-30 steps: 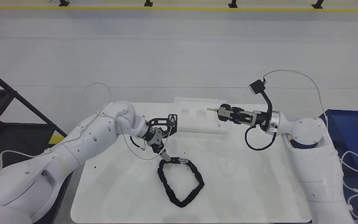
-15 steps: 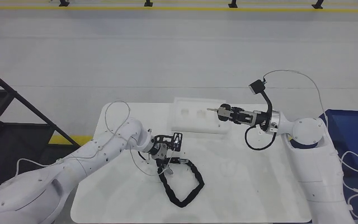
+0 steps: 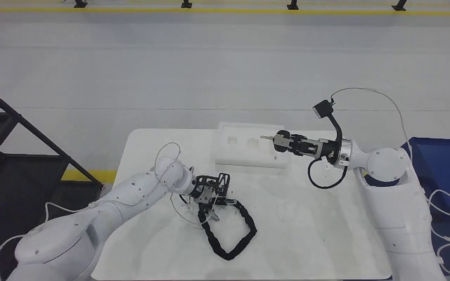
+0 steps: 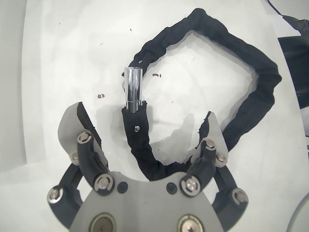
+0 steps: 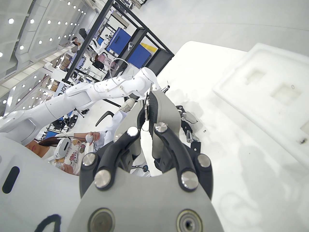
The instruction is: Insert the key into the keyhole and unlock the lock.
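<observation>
the black-sleeved chain lock (image 4: 253, 92) lies in a loop on the white worktop (image 3: 316, 232), left of middle, with its chrome cylinder (image 4: 132, 86) at the loop's far left end. the left gripper (image 4: 144, 119) hangs over that end, jaws apart, one on each side of the sleeved neck just behind the cylinder, clear of it. the right gripper (image 3: 280, 140) sits above the right end of the foam tray (image 3: 242, 151) at the far edge, jaws clamped on the key (image 3: 267, 138), which points left.
</observation>
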Robot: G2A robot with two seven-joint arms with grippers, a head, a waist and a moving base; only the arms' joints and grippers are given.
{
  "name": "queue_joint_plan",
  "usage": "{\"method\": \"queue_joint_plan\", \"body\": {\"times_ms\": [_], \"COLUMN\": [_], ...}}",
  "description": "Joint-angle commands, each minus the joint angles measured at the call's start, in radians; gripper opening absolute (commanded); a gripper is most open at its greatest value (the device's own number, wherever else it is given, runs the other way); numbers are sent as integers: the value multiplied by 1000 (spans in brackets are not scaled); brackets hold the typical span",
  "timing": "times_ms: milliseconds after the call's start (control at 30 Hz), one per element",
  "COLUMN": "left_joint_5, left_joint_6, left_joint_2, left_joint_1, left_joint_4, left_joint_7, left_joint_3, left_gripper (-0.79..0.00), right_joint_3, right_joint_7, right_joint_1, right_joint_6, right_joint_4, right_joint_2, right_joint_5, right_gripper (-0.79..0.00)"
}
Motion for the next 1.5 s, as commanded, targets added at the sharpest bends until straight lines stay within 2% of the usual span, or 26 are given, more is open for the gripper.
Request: {"method": "queue_joint_plan", "body": {"times_ms": [0, 233, 433, 533, 600, 700, 733, 933, 1167, 1333, 1467], "left_joint_5": [42, 178, 261, 298, 319, 342, 347, 371, 308, 204, 85], "left_joint_6": [0, 0, 0, 0, 0, 0, 0, 0, 0, 0, 0], "left_joint_2": [-13, -61, -98, -116, -130, -146, -149, -177, -182, -152, -106], "left_joint_1": [3, 6, 0, -2, -5, -9, -10, -21, -34, -27, -11], "left_joint_4": [27, 104, 169, 199, 222, 254, 261, 315, 326, 275, 216], "left_joint_7": [52, 173, 265, 303, 333, 368, 375, 445, 515, 516, 516], "left_joint_3": [0, 0, 0, 0, 0, 0, 0, 0, 0, 0, 0], "left_gripper": [0, 0, -357, -428, -505, -754, -785, -785, -785, -785, -785], "right_joint_3": [0, 0, 0, 0, 0, 0, 0, 0, 0, 0, 0], "right_joint_7": [0, 0, 0, 0, 0, 0, 0, 0, 0, 0, 0], "right_joint_1": [0, 0, 0, 0, 0, 0, 0, 0, 0, 0, 0], "right_joint_6": [0, 0, 0, 0, 0, 0, 0, 0, 0, 0, 0], "right_joint_4": [0, 0, 0, 0, 0, 0, 0, 0, 0, 0, 0], "right_joint_2": [0, 0, 0, 0, 0, 0, 0, 0, 0, 0, 0], "right_joint_5": [0, 0, 0, 0, 0, 0, 0, 0, 0, 0, 0], "right_gripper": [-785, -785, -785, -785, -785, -785, -785, -785, -785, -785, -785]}}
